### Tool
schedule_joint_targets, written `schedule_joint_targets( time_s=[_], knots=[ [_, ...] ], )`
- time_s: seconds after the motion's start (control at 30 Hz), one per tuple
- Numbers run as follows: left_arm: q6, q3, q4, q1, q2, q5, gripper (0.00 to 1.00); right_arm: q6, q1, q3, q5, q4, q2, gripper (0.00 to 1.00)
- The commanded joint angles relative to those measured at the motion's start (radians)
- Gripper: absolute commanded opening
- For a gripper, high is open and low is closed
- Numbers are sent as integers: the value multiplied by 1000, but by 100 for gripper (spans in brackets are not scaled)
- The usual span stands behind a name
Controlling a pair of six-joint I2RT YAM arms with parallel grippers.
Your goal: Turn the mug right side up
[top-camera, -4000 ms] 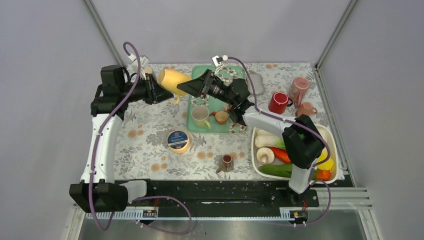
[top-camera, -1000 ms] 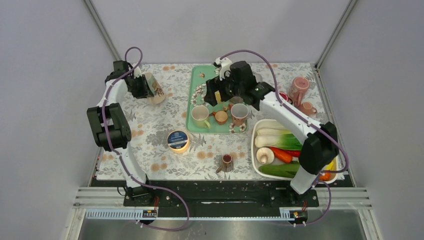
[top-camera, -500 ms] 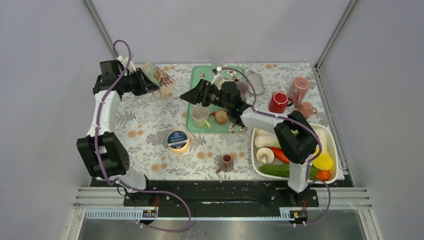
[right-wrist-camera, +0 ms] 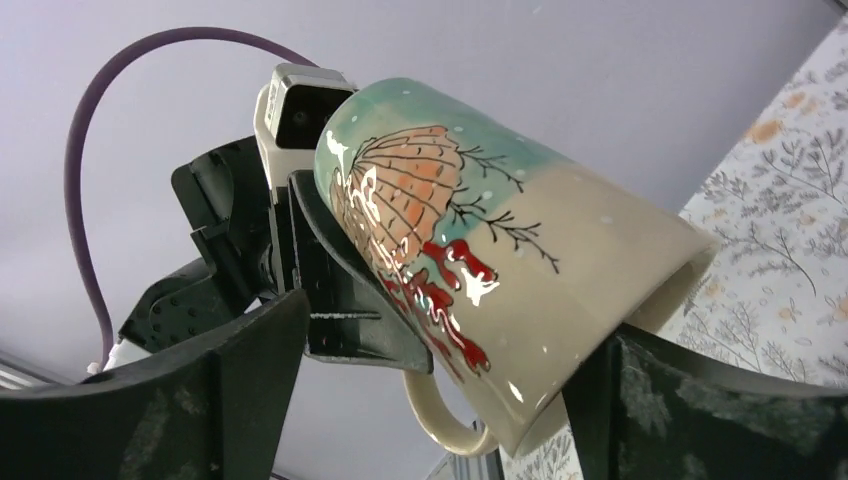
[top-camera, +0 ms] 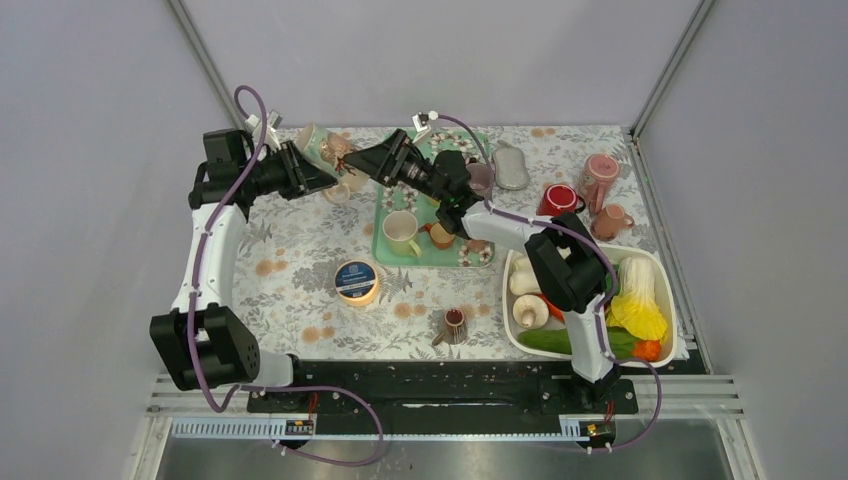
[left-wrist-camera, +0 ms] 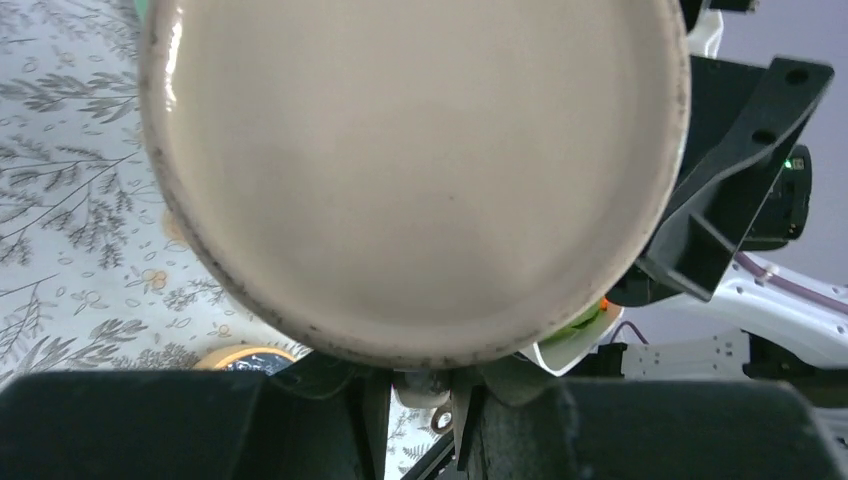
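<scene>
The mug (top-camera: 325, 150), cream and teal with a painted umbrella, hangs tilted above the table's far left. My left gripper (top-camera: 316, 177) is shut on its handle. In the left wrist view the mug's flat base (left-wrist-camera: 420, 170) fills the frame, and the handle sits pinched in the left gripper (left-wrist-camera: 430, 400). The right wrist view shows the mug (right-wrist-camera: 500, 260) with its mouth pointing down toward the right gripper (right-wrist-camera: 450, 400). That gripper is open, one finger on either side of the rim end. Whether they touch it I cannot tell. From above, the right gripper (top-camera: 364, 160) is right against the mug.
A green tray (top-camera: 385, 248) behind holds a cream mug (top-camera: 402, 230) and a small orange cup (top-camera: 441, 234). A red mug (top-camera: 556, 205) and pink mugs (top-camera: 598, 175) stand far right. A white tub (top-camera: 512, 300) holds vegetables. A tape roll (top-camera: 356, 281) and a brown cup (top-camera: 453, 325) lie nearer.
The left gripper has carried the mug a little to the right. The right gripper has swung left and up to the mug, so its open fingers now flank it.
</scene>
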Motion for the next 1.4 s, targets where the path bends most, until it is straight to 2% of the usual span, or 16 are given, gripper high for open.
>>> schedule_joint_targets(
  time_s=[0.0,0.2,0.23,0.27,0.37,0.4,0.43,0.47,0.57,0.67,0.77,0.8,0.9,1.1,1.2,1.37],
  knots=[
    [-31,-10,146,-30,-76,146,0,72,17,113,-34,138,25,90],
    [18,-33,124,-33,-72,121,0,-3,16,121,-62,141,-26,5],
    [39,-31,104,-33,-64,110,0,-38,15,116,-68,103,-40,0],
    [66,-26,77,-32,-57,91,6,-88,14,112,-74,52,-61,0],
    [188,13,-62,-20,-45,-36,63,-295,1,96,-76,-160,-134,0],
    [217,18,-79,-10,-50,-76,74,-401,-2,107,-62,-263,-158,0],
    [239,16,-82,7,-58,-110,93,-520,-1,128,-33,-394,-180,0],
    [261,17,-82,24,-69,-145,98,-648,0,161,12,-528,-193,0],
    [336,14,-82,59,-89,-263,99,-940,-1,346,134,-912,-150,0],
    [402,1,-79,64,-97,-357,99,-1141,0,639,203,-1301,-4,0],
    [421,-18,-75,63,-90,-373,99,-1235,-1,945,269,-1598,198,0],
    [426,-26,-74,61,-86,-375,99,-1263,-2,1023,287,-1644,250,0],
    [445,-49,-72,60,-82,-401,99,-1332,0,1135,328,-1692,336,0],
    [486,-84,-71,58,-81,-433,99,-1470,0,1104,496,-1691,371,0],
    [487,-82,-72,56,-78,-432,99,-1540,-1,1128,499,-1693,391,0],
    [487,-81,-71,55,-84,-424,99,-1596,0,1124,421,-1707,402,0]
  ],
)
